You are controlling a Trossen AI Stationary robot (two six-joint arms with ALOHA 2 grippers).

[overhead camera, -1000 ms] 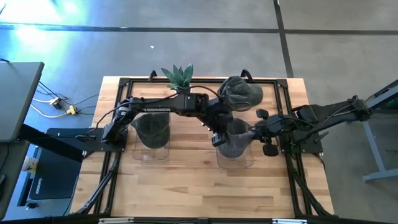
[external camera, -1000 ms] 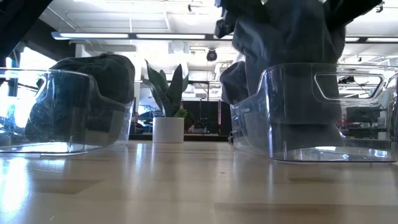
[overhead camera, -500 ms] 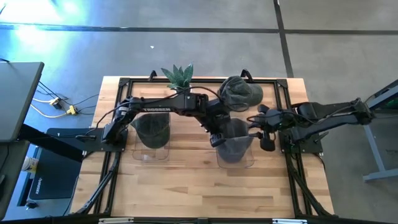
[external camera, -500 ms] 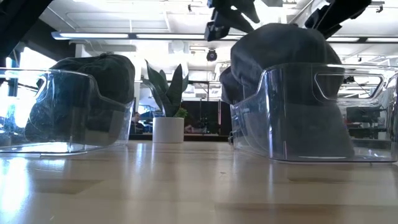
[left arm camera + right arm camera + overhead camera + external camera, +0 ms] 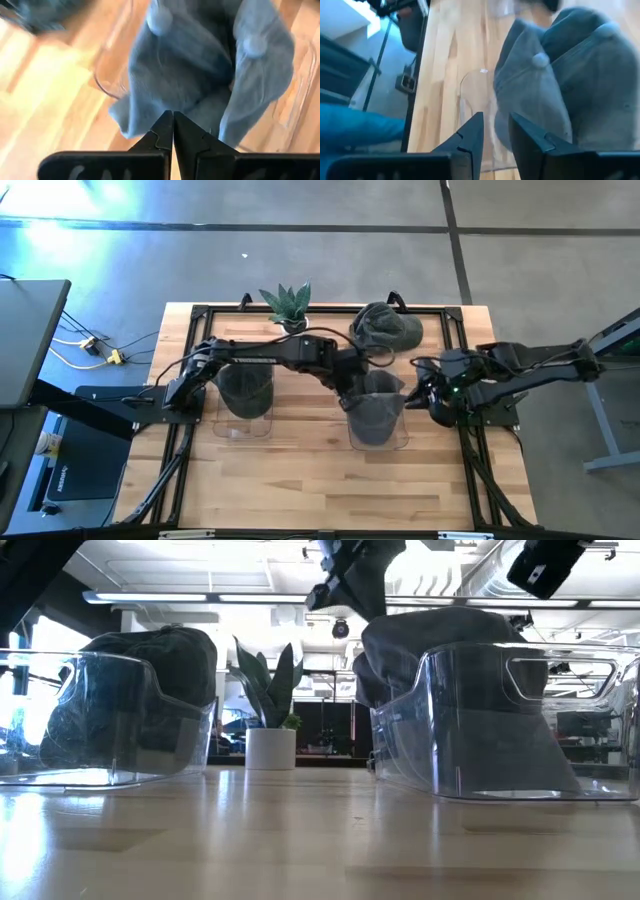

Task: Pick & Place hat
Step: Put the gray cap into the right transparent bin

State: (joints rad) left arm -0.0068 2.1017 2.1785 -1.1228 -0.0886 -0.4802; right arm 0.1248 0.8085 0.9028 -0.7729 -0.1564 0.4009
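A grey hat lies in the clear right bin, crown up, its top rising above the rim in the low view. My left gripper hovers shut just above the hat's left side, apart from it. My right gripper stands open to the right of the bin, off the hat. In the low view both grippers show above the bin, the left one and the right one.
A second clear bin on the left holds a dark hat. Another grey-green hat lies on the table near its far edge, beside a potted plant. Bare wood lies along the near edge.
A second ago the grey hat hung above the right bin between both grippers. It has dropped into the bin and settled there. Both grippers have let go: the left one has moved down and toward the left, the right one slightly up.
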